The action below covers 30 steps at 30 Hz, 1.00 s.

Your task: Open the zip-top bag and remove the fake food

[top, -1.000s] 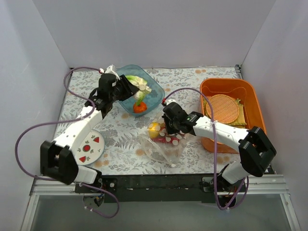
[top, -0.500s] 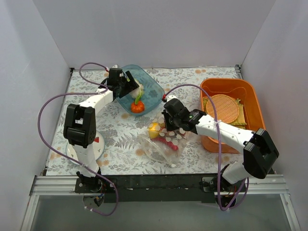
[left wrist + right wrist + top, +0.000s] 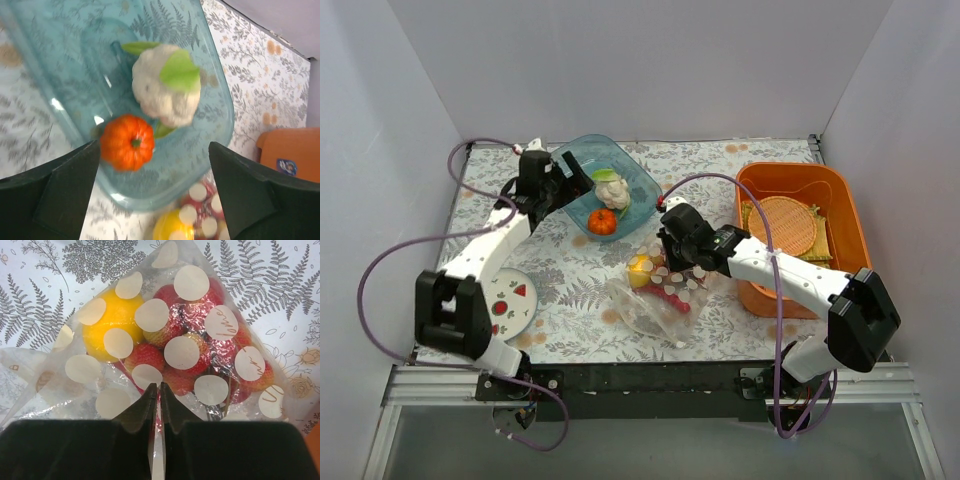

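Observation:
The clear polka-dot zip-top bag [image 3: 655,300] lies on the table in front of the teal bowl [image 3: 635,178]. It holds a yellow lemon [image 3: 107,322] and red strawberry pieces [image 3: 190,347]. My right gripper [image 3: 160,389] is shut and empty above the bag. The white cauliflower [image 3: 165,85] with green leaf and the orange pumpkin [image 3: 127,142] lie in the bowl [image 3: 60,60]. My left gripper [image 3: 152,170] is open and empty, above the bowl's near rim; in the top view it [image 3: 568,183] is at the bowl's left side.
An orange bin [image 3: 850,215] with a round woven mat [image 3: 785,225] stands at the right. A white plate [image 3: 515,305] printed with fruit lies at the front left under the left arm. Grey walls enclose the table.
The left arm has shifted slightly left, to the bowl's left side. The cauliflower and pumpkin now lie free in the bowl. The right gripper has stayed shut above the bag.

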Tool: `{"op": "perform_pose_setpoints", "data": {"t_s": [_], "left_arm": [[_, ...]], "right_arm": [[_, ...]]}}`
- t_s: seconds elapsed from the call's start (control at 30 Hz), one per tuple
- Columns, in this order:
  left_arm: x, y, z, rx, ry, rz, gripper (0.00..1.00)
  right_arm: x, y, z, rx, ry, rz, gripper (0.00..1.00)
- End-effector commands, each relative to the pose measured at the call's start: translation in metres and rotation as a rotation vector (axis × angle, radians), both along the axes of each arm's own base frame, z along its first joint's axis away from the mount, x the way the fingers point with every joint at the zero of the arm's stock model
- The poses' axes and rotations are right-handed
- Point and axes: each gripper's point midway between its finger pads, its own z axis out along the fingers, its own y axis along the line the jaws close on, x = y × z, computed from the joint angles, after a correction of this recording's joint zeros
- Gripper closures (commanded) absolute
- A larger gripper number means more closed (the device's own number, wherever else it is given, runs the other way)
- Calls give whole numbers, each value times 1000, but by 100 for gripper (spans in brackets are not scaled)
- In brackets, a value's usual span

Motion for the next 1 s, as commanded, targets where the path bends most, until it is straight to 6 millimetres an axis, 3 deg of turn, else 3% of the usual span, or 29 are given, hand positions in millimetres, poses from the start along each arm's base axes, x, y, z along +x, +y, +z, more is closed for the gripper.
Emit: {"op": "perform_pose_setpoints", "data": {"t_s": [0.0,0.03,0.13,0.17,0.37,0.4,0.47,0.5,0.63,0.77,0.9,0.97], "left_arm": [[-70,4,17,-33,-14,-3,14],[-95,6,14,-45,-10,-12,15],[-136,-10,6,-74,14,-56,21],[-159,-23,2,-90,22,-106,24],[-226,-47,-15,-210,87,-188,40],[-233,-50,-17,-219,99,-201,48],[-252,-54,-27,-234,144,-228,54],[-260,-55,-23,-256,138,-238,60],[-280,-68,-36,-319,187,-278,64],[-290,-89,-48,-376,224,-323,73],[-293,-108,-53,-439,219,-341,76],[-294,-118,-65,-416,247,-345,77]], "right_arm": [[6,-4,29,9,-70,5,85],[7,-6,30,2,-77,3,84],[9,-12,24,-28,-84,-5,83],[9,-13,22,-37,-81,-10,83],[16,-10,13,-67,-73,-13,83],[16,-12,12,-77,-72,-17,82],[16,-19,9,-102,-68,-26,82],[15,-24,7,-120,-70,-38,82],[8,-34,0,-131,-59,-60,82],[1,-40,-12,-158,-19,-69,84],[0,-47,-14,-176,-27,-85,84],[0,-46,-13,-180,-23,-84,84]]}}
